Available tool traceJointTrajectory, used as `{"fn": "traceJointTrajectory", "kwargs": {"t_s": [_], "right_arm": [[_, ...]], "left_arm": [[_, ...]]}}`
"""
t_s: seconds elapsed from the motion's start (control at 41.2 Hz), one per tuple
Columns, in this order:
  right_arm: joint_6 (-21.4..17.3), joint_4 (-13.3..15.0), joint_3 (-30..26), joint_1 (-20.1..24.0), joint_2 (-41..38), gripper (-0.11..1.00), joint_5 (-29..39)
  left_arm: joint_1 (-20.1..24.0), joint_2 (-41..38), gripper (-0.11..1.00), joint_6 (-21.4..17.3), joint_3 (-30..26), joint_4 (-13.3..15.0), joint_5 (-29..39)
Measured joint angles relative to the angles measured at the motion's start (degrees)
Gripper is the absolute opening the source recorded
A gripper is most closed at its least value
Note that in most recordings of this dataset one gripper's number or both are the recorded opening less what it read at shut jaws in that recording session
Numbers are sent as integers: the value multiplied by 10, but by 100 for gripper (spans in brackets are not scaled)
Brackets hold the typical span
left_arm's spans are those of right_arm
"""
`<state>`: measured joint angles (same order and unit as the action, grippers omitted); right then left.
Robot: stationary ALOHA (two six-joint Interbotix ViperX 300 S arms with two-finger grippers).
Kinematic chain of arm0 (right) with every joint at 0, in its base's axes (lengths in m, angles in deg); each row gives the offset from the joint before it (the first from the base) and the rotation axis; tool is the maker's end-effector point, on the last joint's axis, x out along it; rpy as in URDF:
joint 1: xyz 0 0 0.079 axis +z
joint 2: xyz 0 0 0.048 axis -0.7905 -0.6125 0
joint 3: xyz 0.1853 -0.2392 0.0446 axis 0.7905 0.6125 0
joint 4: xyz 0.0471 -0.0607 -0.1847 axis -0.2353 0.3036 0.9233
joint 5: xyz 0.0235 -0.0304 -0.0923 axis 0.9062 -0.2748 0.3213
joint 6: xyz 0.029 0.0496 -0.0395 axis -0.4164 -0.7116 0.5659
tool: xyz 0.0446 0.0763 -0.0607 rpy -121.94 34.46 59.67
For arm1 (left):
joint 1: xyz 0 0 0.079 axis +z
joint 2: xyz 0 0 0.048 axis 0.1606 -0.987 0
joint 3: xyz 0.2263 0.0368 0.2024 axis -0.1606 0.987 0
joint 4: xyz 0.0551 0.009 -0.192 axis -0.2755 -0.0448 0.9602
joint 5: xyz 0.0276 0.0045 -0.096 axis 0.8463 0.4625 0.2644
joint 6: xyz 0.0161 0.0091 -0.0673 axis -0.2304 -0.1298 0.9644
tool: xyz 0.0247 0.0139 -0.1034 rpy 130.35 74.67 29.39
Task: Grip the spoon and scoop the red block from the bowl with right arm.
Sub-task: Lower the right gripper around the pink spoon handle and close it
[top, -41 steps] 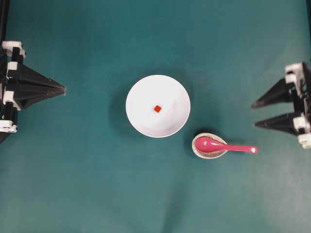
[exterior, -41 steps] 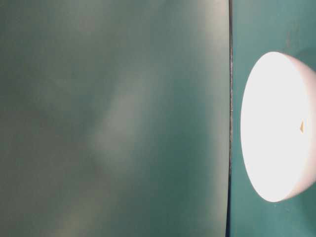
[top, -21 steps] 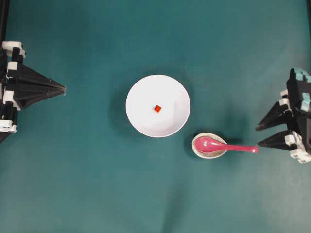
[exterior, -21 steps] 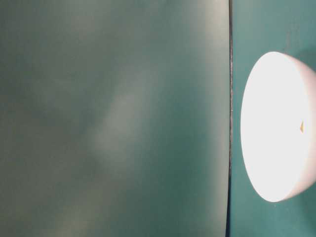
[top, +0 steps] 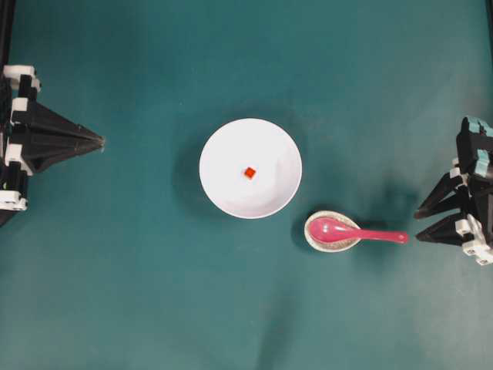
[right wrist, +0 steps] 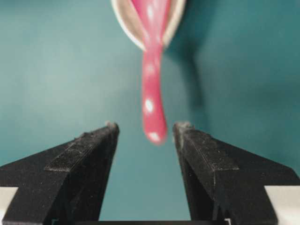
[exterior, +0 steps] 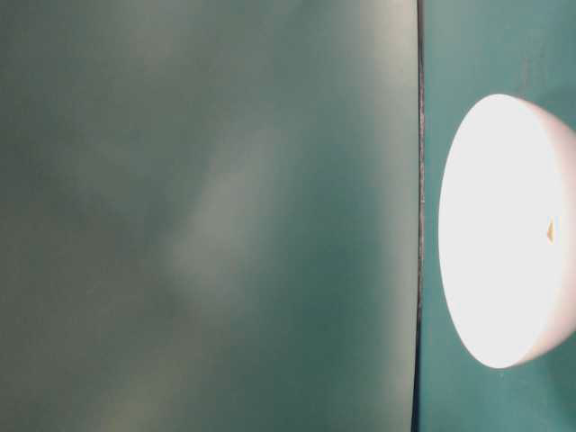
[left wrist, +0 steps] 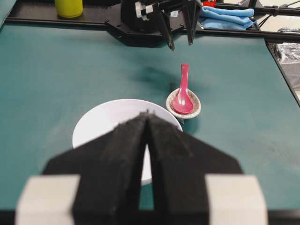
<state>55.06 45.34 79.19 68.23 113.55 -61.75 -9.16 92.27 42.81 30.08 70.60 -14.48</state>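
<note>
right hand (top: 418, 226) dropped toward handle since earlier, wide apart | spoon (top: 356, 232) lies left-right, handle toward hand

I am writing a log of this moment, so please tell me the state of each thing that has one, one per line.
spoon: not gripped, scoop resting in the small speckled dish, handle toward the right gripper
red block: inside the bowl
right gripper: open, fingers apart, empty
left gripper: shut, empty

We recorded a teal tabletop (top: 154, 293), a far yellow container (left wrist: 69, 7), and folded blue cloths (left wrist: 225, 17).
</note>
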Motion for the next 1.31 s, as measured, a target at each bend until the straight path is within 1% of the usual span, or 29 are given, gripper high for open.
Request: {"fn": "traceJointTrajectory", "kwargs": {"t_s": [0.049, 0.194, 0.316, 0.388, 0.413, 0.485, 0.558, 0.607, 0.68, 0.752, 0.825, 0.898, 0.971, 1.019, 1.044, 1.165, 1.238, 1.311], "right_arm": [[0, 14, -9, 0, 2, 57, -17], [1, 76, -43, -6, -9, 57, -66], [2, 120, -50, -21, -42, 57, -111], [5, 141, -50, -28, -75, 57, -164], [5, 146, -50, -31, -86, 57, -184], [9, 149, -50, -40, -129, 57, -251], [14, 146, -49, -50, -172, 57, -319], [18, 136, -48, -54, -200, 57, -358], [27, 111, -47, -56, -245, 57, -417], [36, 77, -43, -56, -281, 57, -462], [53, 31, -34, -44, -310, 57, -506], [69, -23, -22, -19, -330, 57, -541], [84, -86, -6, 15, -340, 57, -570], [92, -122, 1, 38, -341, 57, -581], [98, -148, 6, 54, -342, 57, -586], [119, -235, 18, 128, -343, 57, -594], [128, -271, 19, 170, -345, 57, -594], [138, -297, 19, 200, -346, 57, -595]], "left_arm": [[0, 0, 0, 0, 0, 0, 1], [0, 0, 0, 0, 0, 1, 1], [0, 0, 0, 0, 0, 0, 0], [0, 0, 0, 0, 0, 1, 1], [0, -1, 0, 1, 0, 0, 0], [0, 0, 0, 0, 0, 0, 0], [0, -1, 0, 0, 0, 0, 0], [-1, 0, 0, 0, 0, 0, 1], [0, 0, 0, 0, 0, 1, 2], [0, 0, 0, 0, 0, 0, 3], [0, -1, 0, 0, 0, 1, 4], [0, 0, 0, 0, 0, 0, 5], [0, 0, 0, 0, 0, 1, 7], [0, -1, 0, 0, 0, 1, 8], [0, -1, 0, 0, 0, 0, 9], [-1, 0, 0, 0, 0, 0, 10], [0, 0, 0, 1, 0, 0, 10], [0, -1, 0, 0, 0, 0, 11]]}}
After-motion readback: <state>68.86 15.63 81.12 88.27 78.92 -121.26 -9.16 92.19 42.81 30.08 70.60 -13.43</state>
